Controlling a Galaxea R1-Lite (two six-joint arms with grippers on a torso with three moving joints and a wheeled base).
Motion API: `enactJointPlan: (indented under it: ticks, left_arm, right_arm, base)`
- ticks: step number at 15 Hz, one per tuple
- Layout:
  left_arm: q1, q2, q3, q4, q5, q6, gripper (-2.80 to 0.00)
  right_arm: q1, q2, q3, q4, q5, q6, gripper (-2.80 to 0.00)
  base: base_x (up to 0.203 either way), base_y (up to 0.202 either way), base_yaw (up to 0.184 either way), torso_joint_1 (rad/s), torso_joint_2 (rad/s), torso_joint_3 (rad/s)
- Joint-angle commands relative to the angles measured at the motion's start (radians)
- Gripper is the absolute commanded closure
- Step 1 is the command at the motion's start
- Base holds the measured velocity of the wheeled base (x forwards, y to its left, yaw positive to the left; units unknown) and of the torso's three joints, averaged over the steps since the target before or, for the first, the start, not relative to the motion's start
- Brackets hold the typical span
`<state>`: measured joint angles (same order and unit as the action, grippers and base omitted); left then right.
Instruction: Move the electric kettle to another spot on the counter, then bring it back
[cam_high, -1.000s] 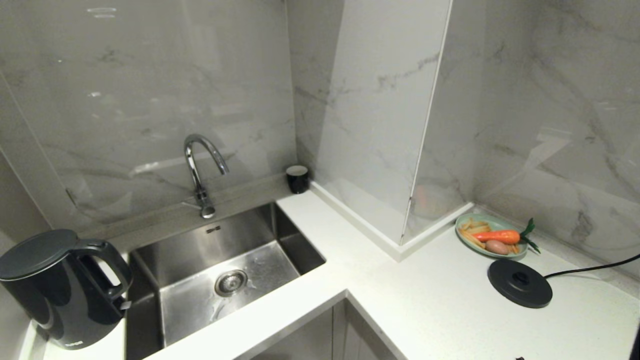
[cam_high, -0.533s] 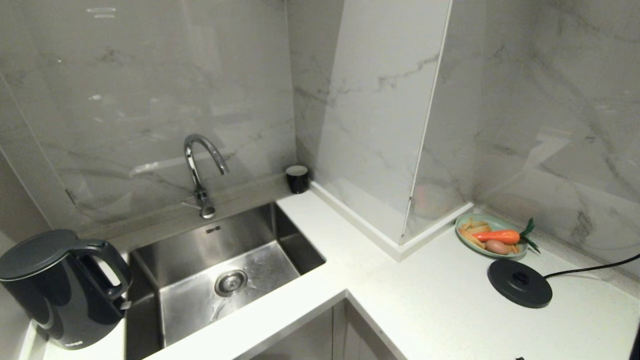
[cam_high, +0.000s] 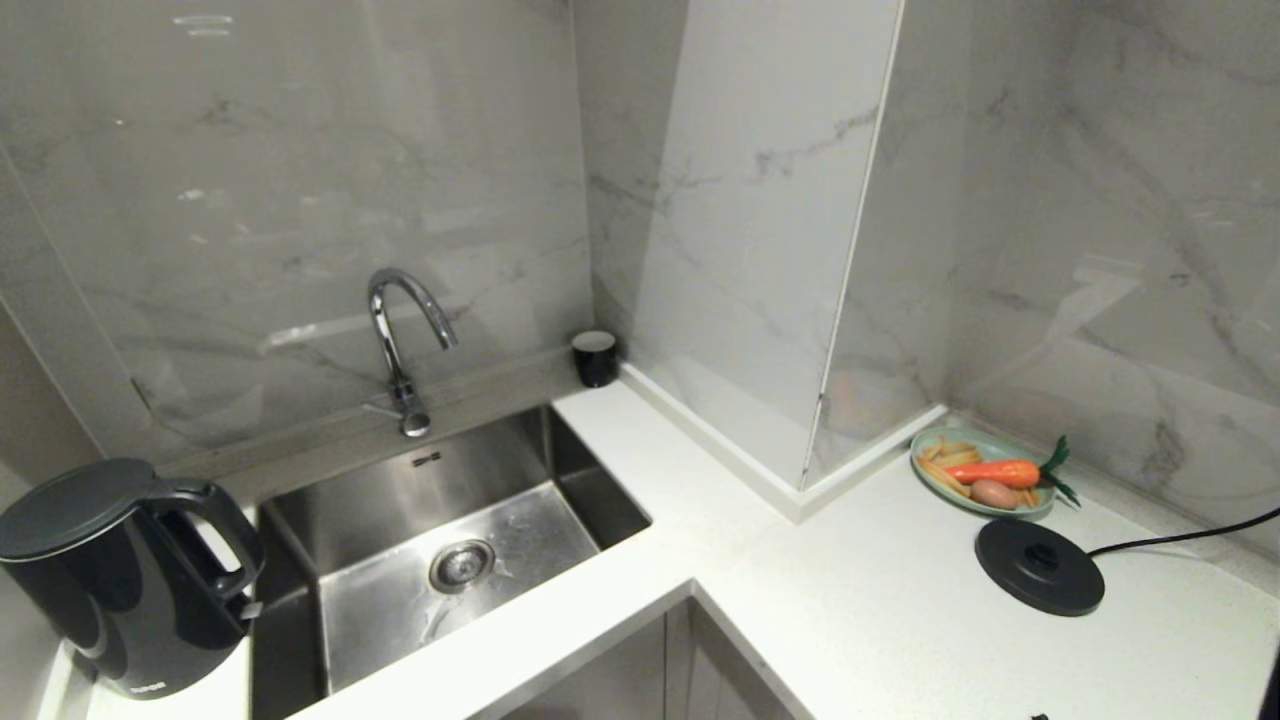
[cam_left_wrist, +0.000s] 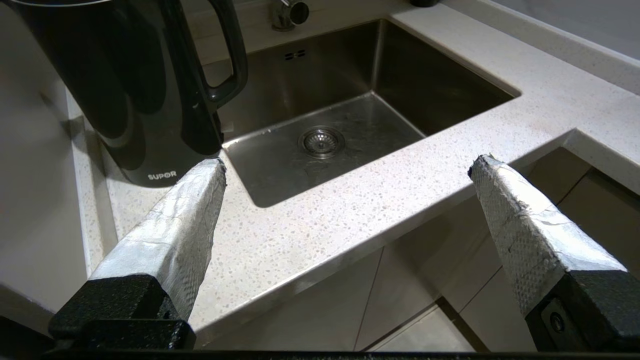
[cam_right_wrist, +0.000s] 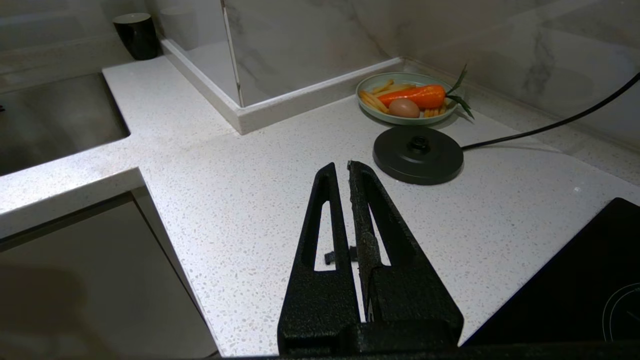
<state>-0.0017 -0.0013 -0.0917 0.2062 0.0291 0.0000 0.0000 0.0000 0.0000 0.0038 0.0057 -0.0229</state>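
Note:
The electric kettle is a tall glossy black jug with a loop handle. It stands on the white speckled counter at the far left, beside the sink. In the left wrist view the electric kettle rises just beyond my left gripper, which is open wide with nothing between its taped fingers and hangs over the counter's front edge. My right gripper is shut and empty, hovering over the counter short of the black base disc. Neither gripper shows in the head view.
A steel sink with a curved tap lies right of the kettle. A small black cup stands in the corner. A green plate of toy food sits behind the corded base disc. A black hob is at the right.

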Motion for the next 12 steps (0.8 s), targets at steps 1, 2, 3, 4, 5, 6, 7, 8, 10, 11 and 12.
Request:
enactJointPlan:
  ticks: [1,2,3,4,5,6,7,8,10,11,12]
  left_arm:
    - [0.000,0.001,0.000,0.001,0.002,0.000,-2.80]
    - [0.000,0.001,0.000,0.001,0.000,-0.001,-2.80]
    - [0.000,0.001,0.001,0.001,0.000,-0.009,0.00]
    - [0.000,0.001,0.001,0.001,0.000,-0.014,0.00]
    - [0.000,0.001,0.001,0.002,0.000,-0.014,0.00]
    - [0.000,0.001,0.001,0.002,0.000,-0.014,0.00]
    - [0.000,0.001,0.001,0.001,0.000,-0.012,0.00]
    - [0.000,0.001,0.001,0.001,0.000,-0.014,0.00]
    - [0.000,0.001,0.001,0.001,0.000,-0.012,0.00]
    - [0.000,0.001,0.001,0.001,0.000,-0.012,0.00]
    - [0.001,0.001,0.001,0.001,0.000,-0.011,0.00]
  right_arm:
    - [0.000,0.000,0.000,0.001,0.000,0.000,0.00]
    - [0.000,0.000,0.000,0.000,0.000,0.000,0.00]
    - [0.000,0.000,0.000,0.000,0.000,0.000,0.00]
    - [0.000,0.000,0.000,0.000,0.000,0.000,0.00]
    - [0.000,0.000,0.000,-0.001,0.000,0.000,0.00]
    - [0.000,0.000,0.000,0.001,0.000,0.000,0.00]
    - [0.000,0.000,0.000,0.000,0.000,0.000,0.00]
    - [0.000,0.000,0.000,0.001,0.000,0.000,0.00]
    - [0.000,0.000,0.000,-0.001,0.000,0.000,0.00]
    - [0.000,0.000,0.000,-0.001,0.002,-0.002,0.00]
    - [0.000,0.000,0.000,-0.001,0.002,-0.003,0.00]
  base:
    - [0.000,0.000,0.000,0.000,0.00,0.000]
    - [0.000,0.000,0.000,0.000,0.00,0.000]
    - [0.000,0.000,0.000,0.000,0.00,0.000]
    - [0.000,0.000,0.000,0.000,0.00,0.000]
    - [0.000,0.000,0.000,0.000,0.00,0.000]
    - [0.000,0.000,0.000,0.000,0.00,0.000]
    - [0.000,0.000,0.000,0.000,0.00,0.000]
    - [0.000,0.000,0.000,0.000,0.00,0.000]
    - [0.000,0.000,0.000,0.000,0.00,0.000]
    - [0.000,0.000,0.000,0.000,0.00,0.000]
    - [0.000,0.000,0.000,0.000,0.00,0.000]
